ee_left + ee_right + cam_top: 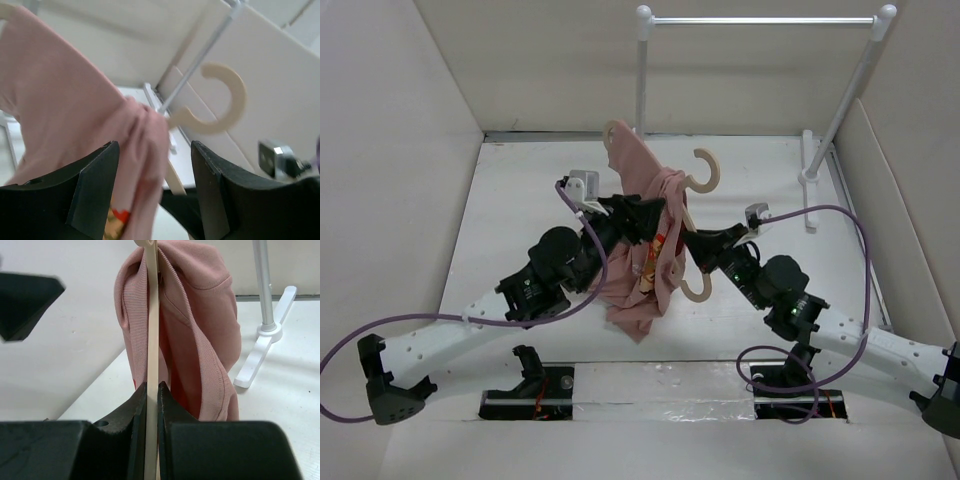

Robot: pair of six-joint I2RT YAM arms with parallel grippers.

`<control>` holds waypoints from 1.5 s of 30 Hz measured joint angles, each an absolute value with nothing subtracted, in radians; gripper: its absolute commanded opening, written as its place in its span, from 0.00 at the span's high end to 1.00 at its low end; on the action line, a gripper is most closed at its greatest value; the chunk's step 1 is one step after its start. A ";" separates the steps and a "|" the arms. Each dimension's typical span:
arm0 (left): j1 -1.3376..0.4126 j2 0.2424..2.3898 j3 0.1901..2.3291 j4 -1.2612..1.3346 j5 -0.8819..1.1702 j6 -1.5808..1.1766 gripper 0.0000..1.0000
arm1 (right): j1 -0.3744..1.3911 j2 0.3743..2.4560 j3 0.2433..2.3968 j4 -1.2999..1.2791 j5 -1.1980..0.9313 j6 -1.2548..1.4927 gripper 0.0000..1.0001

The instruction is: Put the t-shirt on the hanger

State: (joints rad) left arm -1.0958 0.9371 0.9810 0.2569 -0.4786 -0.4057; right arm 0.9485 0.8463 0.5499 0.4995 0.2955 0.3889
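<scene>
My right hand (152, 390) was clamped shut on the near arm of the hanger (151, 335), whose long axis ran away from me and slightly leftward. The t-shirt (640, 290) hung bunched over its far arm, between the spread fingers of my left hand (154, 147). That hand was open, gripped nothing, and was nearer the cloth.

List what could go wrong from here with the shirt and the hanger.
The t-shirt is bunched up, leaving one shoulder of the hanger bare; a pull may slide it off. The right gripper pinches only the hanger's thin edge, so tugging by the left gripper might twist it loose.
</scene>
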 measured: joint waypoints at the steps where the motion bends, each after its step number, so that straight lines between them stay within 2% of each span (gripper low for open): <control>1: -1.063 0.948 0.981 0.274 -0.482 -0.416 0.44 | 0.949 0.846 0.546 0.501 0.295 0.389 1.00; 5: -0.889 1.034 1.011 0.295 -0.422 -0.509 0.44 | 0.949 0.846 0.542 0.505 0.283 0.390 1.00; 10: -0.768 1.129 1.025 0.307 -0.311 -0.640 0.42 | 0.949 0.845 0.542 0.504 0.277 0.390 1.00; 13: -0.757 1.150 1.025 0.325 -0.256 -0.684 0.36 | 0.949 0.848 0.542 0.503 0.270 0.389 1.00; 18: -0.757 1.179 1.026 0.371 -0.180 -0.727 0.36 | 0.949 0.890 0.543 0.503 0.255 0.389 1.00; 25: -0.751 1.242 1.018 0.392 -0.129 -0.773 0.41 | 0.948 0.955 0.561 0.493 0.289 0.381 1.00; 32: -0.751 1.221 0.964 0.400 -0.132 -0.798 0.42 | 0.952 0.959 0.586 0.474 0.329 0.334 1.00; 41: -0.743 1.174 0.955 0.391 -0.150 -0.800 0.31 | 0.958 0.945 0.611 0.474 0.336 0.299 1.00; 45: -0.735 1.218 0.967 0.401 -0.147 -0.805 0.32 | 0.969 0.971 0.614 0.479 0.328 0.302 1.00</control>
State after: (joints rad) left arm -0.7345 1.2179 0.9672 0.4011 -0.1471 -0.8055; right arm 0.9691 0.9707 0.6140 0.4793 0.3279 0.3019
